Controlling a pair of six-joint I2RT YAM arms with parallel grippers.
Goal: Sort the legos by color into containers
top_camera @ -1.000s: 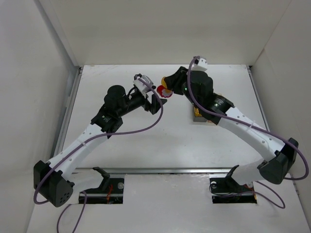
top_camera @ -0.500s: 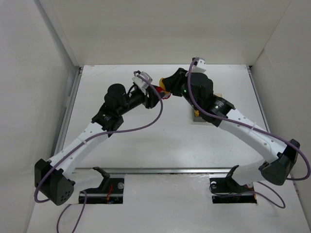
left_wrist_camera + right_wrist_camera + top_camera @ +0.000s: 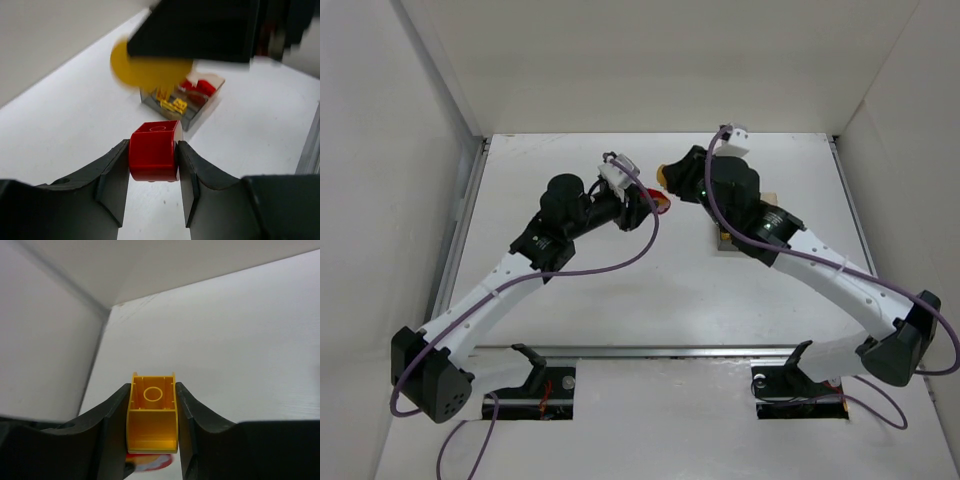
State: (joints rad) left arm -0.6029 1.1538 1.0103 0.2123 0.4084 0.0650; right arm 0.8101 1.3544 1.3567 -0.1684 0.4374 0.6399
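Note:
My left gripper (image 3: 153, 150) is shut on a red lego (image 3: 154, 157) and holds it above the table. My right gripper (image 3: 152, 395) is shut on a yellow lego (image 3: 152, 412), hollow side toward the camera. In the top view the left gripper (image 3: 653, 205) and the right gripper (image 3: 665, 180) meet tip to tip at the table's middle back, with the red lego (image 3: 661, 208) just below the yellow lego (image 3: 663, 177). The joined containers stand beyond: the dark grey box (image 3: 187, 120) holds yellow legos and the clear box (image 3: 217, 82) holds red legos.
The right forearm covers most of the containers (image 3: 722, 240) in the top view. White walls close in the table on three sides. A metal rail (image 3: 465, 230) runs along the left edge.
My left gripper's jaws have closed on the red lego. The right gripper, still gripping the yellow lego, has edged away from it.

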